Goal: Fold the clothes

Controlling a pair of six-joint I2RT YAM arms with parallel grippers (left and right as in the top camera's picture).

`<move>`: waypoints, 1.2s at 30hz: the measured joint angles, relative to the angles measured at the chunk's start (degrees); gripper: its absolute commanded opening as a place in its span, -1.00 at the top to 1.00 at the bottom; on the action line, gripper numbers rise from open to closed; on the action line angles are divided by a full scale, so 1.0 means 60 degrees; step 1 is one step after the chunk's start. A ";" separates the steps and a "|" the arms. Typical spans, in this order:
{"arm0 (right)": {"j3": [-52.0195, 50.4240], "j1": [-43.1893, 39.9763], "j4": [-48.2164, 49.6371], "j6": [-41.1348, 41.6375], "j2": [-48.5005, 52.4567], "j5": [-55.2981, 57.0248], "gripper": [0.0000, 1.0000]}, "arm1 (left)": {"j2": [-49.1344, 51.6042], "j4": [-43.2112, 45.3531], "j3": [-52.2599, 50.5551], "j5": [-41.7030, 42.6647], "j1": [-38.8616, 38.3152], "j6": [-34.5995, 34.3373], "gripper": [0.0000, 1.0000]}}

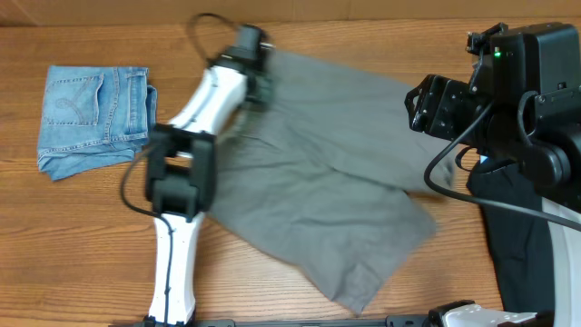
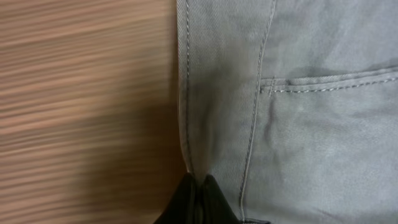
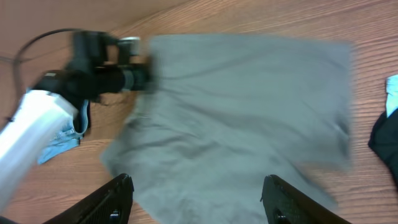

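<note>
The grey shorts (image 1: 318,173) lie spread across the middle of the wooden table, one leg reaching toward the front. My left gripper (image 1: 259,86) is shut on their top-left edge. In the left wrist view the jaws (image 2: 198,186) pinch the stitched hem of the grey shorts (image 2: 298,124), with a slit pocket seam to the right. My right gripper (image 1: 419,102) is open and empty, held above the shorts' right edge. In the right wrist view its fingers (image 3: 199,199) stand wide apart over the grey shorts (image 3: 249,118).
Folded blue denim shorts (image 1: 91,118) lie at the far left of the table. A black garment (image 1: 513,227) lies at the right edge under the right arm. The left arm (image 1: 182,182) crosses the table from the front.
</note>
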 measured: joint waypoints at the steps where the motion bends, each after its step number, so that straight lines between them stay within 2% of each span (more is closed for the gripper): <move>1: 0.0000 0.0000 -0.0004 0.0004 0.0000 0.0022 -0.44 | 0.0047 -0.0175 0.0164 -0.0025 0.0379 -0.0058 0.92; 2: 0.0000 0.0000 -0.0007 0.0000 0.0007 0.0098 -0.44 | 0.0197 -0.0707 0.0667 -0.0087 0.1217 -0.0135 0.89; 4: 0.0000 0.0000 -0.0007 0.0004 0.0066 0.0208 -0.45 | 0.0350 -0.1399 0.1457 0.0015 0.1982 -0.0197 0.73; 6: 0.0000 0.0000 -0.0004 0.0000 0.0215 0.0280 -0.57 | 0.0426 -0.2218 0.2594 0.0525 0.2463 -0.0204 0.53; 7: -0.0029 0.0000 -0.0004 0.0109 0.0353 0.0419 -0.63 | 0.0426 -0.2557 0.3162 0.0769 0.2543 -0.0142 0.45; 9: -0.0208 -0.0004 0.0025 0.0262 0.0561 0.0601 -0.75 | 0.0433 -0.3330 0.4477 0.1330 0.2514 0.0036 0.42; 12: -0.0794 0.0000 0.0011 0.0426 0.0973 0.0736 -0.76 | 0.0419 -0.4688 0.6349 0.1814 0.2288 0.0306 0.37; 14: -0.1326 -0.0004 0.0084 0.0543 0.1326 0.0732 -0.68 | 0.0386 -0.5362 0.7333 0.1989 0.2200 0.0423 0.26; 19: -0.3588 -0.0004 0.0969 0.0678 0.2903 0.0565 -0.68 | 0.0077 -0.7315 0.9788 0.2153 0.2109 0.0532 0.13; 23: -0.5166 -0.0004 0.2248 0.0678 0.3512 0.0193 -0.67 | -0.1075 -0.8218 1.0032 0.1683 0.2106 0.0681 0.08; 26: -0.6244 -0.0044 0.3501 0.0678 0.3577 0.0058 -0.45 | -0.2317 -0.8699 1.0058 0.1246 0.2106 0.0707 0.06; 29: -0.7577 -0.0353 0.4921 0.0637 0.3636 -0.0091 -0.35 | -0.3661 -0.8950 1.0007 0.0925 0.2106 0.0710 -0.16; 31: -0.8284 -0.0528 0.5683 0.0561 0.3639 -0.0310 -0.34 | -0.4637 -0.8961 0.9704 0.0783 0.2106 0.0732 -0.25; 36: -0.9745 -0.0627 0.7337 0.0441 0.3632 -0.0976 -0.16 | -0.6473 -0.9027 0.8072 0.0495 0.2106 0.0739 -0.31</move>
